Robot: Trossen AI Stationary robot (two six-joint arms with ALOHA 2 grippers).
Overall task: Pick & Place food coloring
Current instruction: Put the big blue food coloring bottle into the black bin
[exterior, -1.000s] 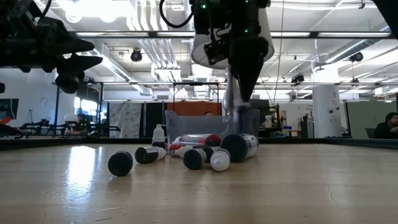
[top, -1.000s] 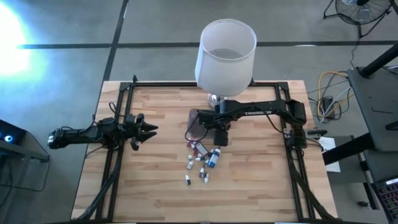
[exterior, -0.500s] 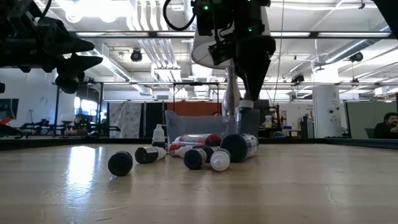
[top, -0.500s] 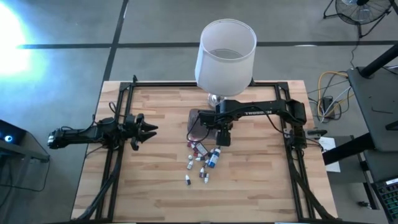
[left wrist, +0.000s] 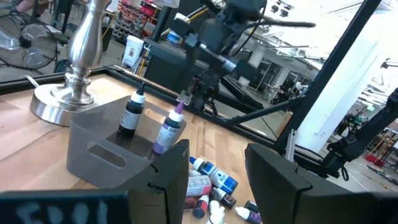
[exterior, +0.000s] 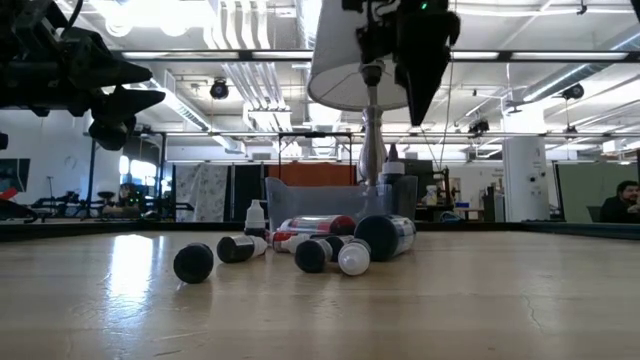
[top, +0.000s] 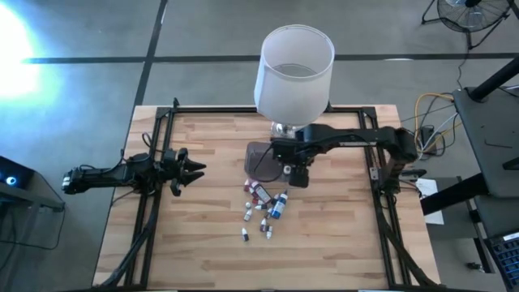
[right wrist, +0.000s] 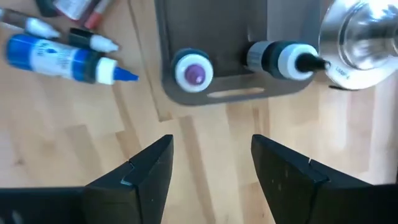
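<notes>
A small grey tub (top: 255, 158) stands near the lamp base with two food coloring bottles upright in it: a purple-capped one (right wrist: 193, 71) and a dark one with a white collar (right wrist: 283, 60). Several more food coloring bottles (top: 263, 212) lie loose on the wood in front of the tub, among them a larger blue one (right wrist: 59, 59). My right gripper (right wrist: 211, 142) hangs open just off the tub's right side, pointing down, with nothing between its fingers. At the table's left, my left gripper (top: 195, 169) waits level and open, with nothing in it.
A tall lamp with a big white shade (top: 293, 73) stands right behind the tub, its metal base (right wrist: 360, 28) beside it. Black frame rails (top: 381, 174) run along the table's left and right sides. Bare wood lies toward the near edge.
My right gripper has risen from the tub and drifted a little toward the table's right edge. It has left a dark bottle standing upright in the tub. The loose bottles have not moved.
</notes>
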